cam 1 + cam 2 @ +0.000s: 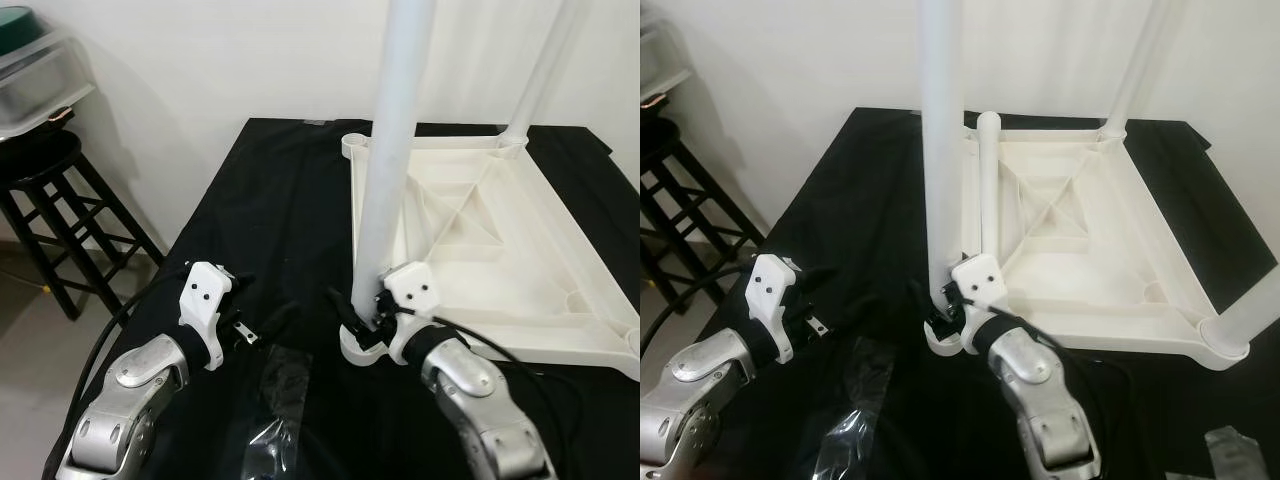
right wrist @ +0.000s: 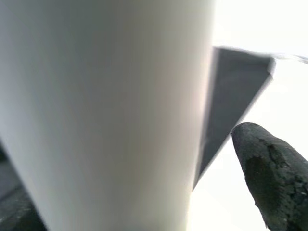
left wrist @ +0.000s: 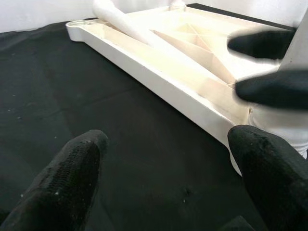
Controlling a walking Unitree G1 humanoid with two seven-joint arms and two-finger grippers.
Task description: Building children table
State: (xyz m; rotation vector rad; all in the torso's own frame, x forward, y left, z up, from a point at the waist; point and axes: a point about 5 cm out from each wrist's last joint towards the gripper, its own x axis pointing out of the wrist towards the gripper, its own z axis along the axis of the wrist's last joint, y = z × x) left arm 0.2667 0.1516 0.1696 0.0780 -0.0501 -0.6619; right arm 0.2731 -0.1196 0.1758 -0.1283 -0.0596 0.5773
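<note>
Seating the upright white leg (image 1: pixel 395 150) in the near left corner socket (image 1: pixel 362 350) of the upside-down tabletop (image 1: pixel 520 250) is the step in hand, as I judge it. The right gripper (image 1: pixel 368 312) is open around the leg just above the socket. Keeping the leg vertical while pressing or turning it home should stop it jamming. A second leg (image 1: pixel 535 75) already stands in a far corner, and a third leg (image 1: pixel 989 180) lies loose inside the tabletop.

The left gripper (image 1: pixel 240 325) hovers nearby over the black cloth (image 1: pixel 270 200), fingers spread and empty. Crumpled clear plastic wrap (image 1: pixel 275 395) lies between the arms and could snag. A black stool (image 1: pixel 55 215) stands well apart.
</note>
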